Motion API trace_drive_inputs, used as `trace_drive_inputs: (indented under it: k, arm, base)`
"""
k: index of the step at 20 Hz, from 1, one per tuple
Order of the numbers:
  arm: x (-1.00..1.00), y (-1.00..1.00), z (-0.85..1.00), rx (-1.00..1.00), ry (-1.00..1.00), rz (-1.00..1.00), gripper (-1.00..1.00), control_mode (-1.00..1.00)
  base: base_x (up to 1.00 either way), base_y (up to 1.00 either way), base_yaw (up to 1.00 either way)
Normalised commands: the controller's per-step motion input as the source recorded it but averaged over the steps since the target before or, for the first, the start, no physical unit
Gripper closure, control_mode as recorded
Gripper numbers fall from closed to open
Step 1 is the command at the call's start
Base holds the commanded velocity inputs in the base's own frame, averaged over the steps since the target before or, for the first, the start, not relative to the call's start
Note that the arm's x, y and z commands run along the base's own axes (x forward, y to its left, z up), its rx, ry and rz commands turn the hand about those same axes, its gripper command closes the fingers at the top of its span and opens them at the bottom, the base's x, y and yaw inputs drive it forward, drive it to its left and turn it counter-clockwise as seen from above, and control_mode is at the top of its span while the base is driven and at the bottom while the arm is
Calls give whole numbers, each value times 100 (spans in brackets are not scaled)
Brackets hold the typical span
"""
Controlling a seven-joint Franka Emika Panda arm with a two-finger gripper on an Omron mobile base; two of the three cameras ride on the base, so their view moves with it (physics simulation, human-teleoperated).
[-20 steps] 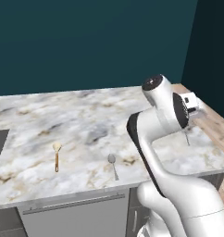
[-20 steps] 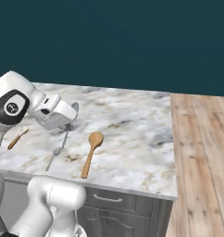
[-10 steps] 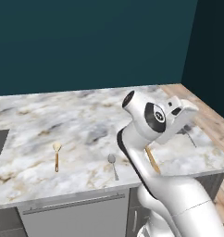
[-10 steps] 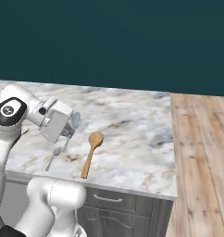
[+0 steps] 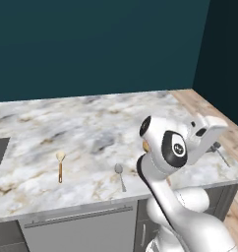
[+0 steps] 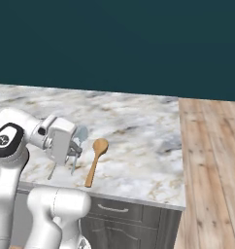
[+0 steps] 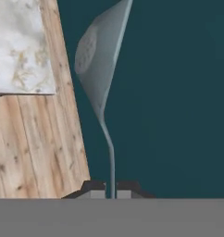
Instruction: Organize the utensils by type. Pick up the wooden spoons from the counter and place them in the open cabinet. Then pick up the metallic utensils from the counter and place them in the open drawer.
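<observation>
The gripper (image 7: 111,190) has its jaws closed on the thin handle of a silver-grey metal spoon (image 7: 99,65), whose bowl stands out ahead of the fingertips, clear of the counter (image 6: 139,131). Near the counter's front edge lie a second small metal spoon (image 5: 120,175) and the cream-headed spoon (image 5: 60,165), well apart. The long tan wooden spoon (image 6: 96,159) lies just beside the gripper.

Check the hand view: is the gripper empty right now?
No: the gripper is shut on a metal spoon, its handle pinched between the tips.
</observation>
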Motion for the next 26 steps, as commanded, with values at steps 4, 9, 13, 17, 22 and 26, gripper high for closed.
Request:
trace_drive_inputs:
  k: [4,9,13,17,22,26]
  arm:
    - [-8,0,0,-9,-15,0,100,-100]
    - [0,0,1,-7,-11,0,100,-100]
    - [0,0,0,-5,-9,0,100,100]
    - [0,0,0,0,0,0,100,100]
    - [0,0,0,0,0,0,100,100]
    - [0,0,0,0,0,0,100,100]
  base:
    - [0,0,0]
    - [0,0,0]
    - [0,0,0]
    - [-5,0,3]
    - [-37,0,7]
    - [-65,-7,14]
